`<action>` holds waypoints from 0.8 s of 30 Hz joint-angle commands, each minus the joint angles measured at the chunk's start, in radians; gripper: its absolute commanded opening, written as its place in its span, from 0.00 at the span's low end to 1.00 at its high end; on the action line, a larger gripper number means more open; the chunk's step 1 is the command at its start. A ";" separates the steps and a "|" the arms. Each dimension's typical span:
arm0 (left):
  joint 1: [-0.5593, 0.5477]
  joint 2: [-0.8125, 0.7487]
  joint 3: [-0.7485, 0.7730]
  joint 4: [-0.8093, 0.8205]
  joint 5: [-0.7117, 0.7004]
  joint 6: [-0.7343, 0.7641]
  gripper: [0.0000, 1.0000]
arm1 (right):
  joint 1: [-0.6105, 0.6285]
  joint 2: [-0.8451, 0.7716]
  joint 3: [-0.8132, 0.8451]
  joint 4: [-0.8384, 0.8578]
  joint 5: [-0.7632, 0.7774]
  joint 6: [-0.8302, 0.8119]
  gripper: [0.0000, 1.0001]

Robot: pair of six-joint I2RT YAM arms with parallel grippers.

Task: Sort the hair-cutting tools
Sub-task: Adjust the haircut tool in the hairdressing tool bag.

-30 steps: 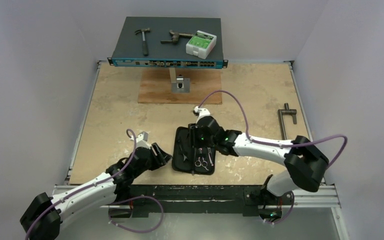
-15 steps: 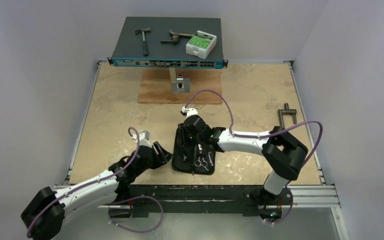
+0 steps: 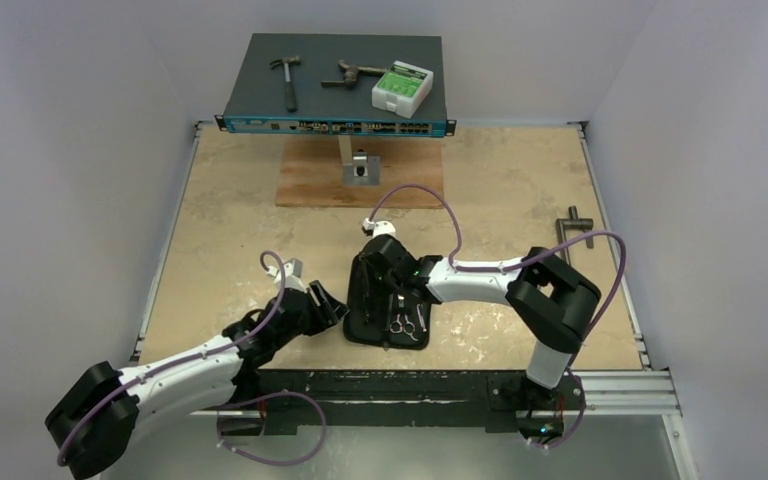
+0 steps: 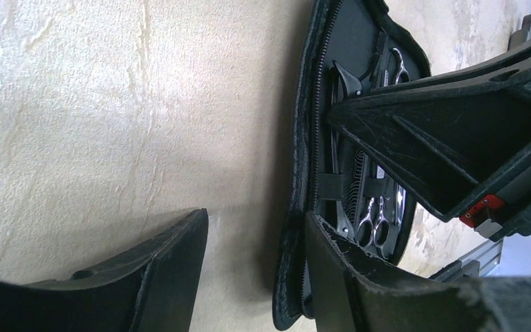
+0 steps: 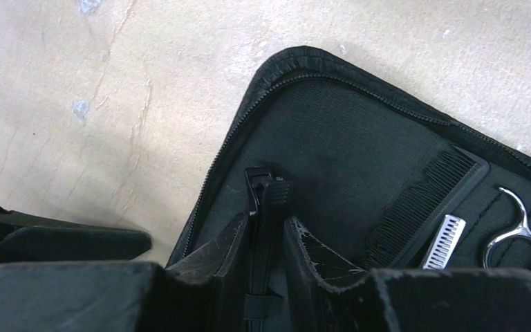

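Beige tabletop (image 5: 110,83), clip (image 5: 266,197) inside right end effector (image 5: 264,228)

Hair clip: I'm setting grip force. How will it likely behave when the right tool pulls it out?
Probably light and stiff: the hair clip looks thin and narrow. Its slim body may twist or slip in the right tool. A strap crosses it, so the case may drag along.

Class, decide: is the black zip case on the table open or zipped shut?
Open: the black zip case lies spread flat, zipper undone, with the comb and scissors showing on its lining.
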 commanded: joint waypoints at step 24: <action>-0.003 0.038 0.027 -0.051 -0.002 0.017 0.54 | -0.057 -0.190 -0.055 -0.077 0.001 0.006 0.26</action>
